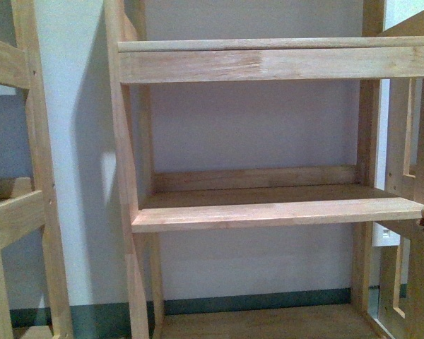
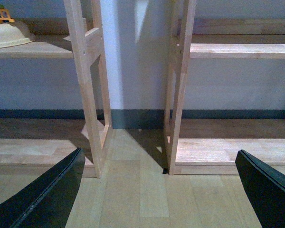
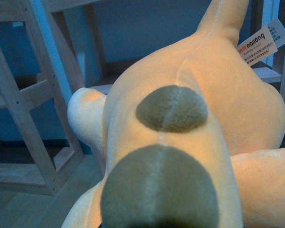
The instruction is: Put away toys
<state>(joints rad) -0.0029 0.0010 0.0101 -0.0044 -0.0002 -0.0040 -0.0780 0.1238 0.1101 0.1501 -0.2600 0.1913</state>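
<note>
— Toy first: where is it, view by view?

— Front view: only a tan scrap of it shows at the right edge. It is about level with the middle shelf and outside the right upright. Neither of my arms shows there.

— And the left wrist?

— My left gripper hangs over the floor, fingers wide apart with nothing between them. It faces the gap between two shelf units. A bowl sits on a shelf off to one side. No toy here.

— The right wrist?

— The toy fills that view, close under the camera and clear of the floor. Its long axis runs away from my wrist toward the shelves, with a seam down its back and the tag at the far end. It hides my right gripper completely, so I cannot tell how the fingers stand. Since the toy hangs in the air, I judge they are holding it.

— So what does the next move turn on?

— The right arm is the one with the toy, and the shelf lies ahead and to its left. The bay between the middle shelf and the upper shelf looks broad and bare. The edges to mind are the upright and the shelf's front lip. I would carry the toy left past the upright, then go in lengthwise.
</note>
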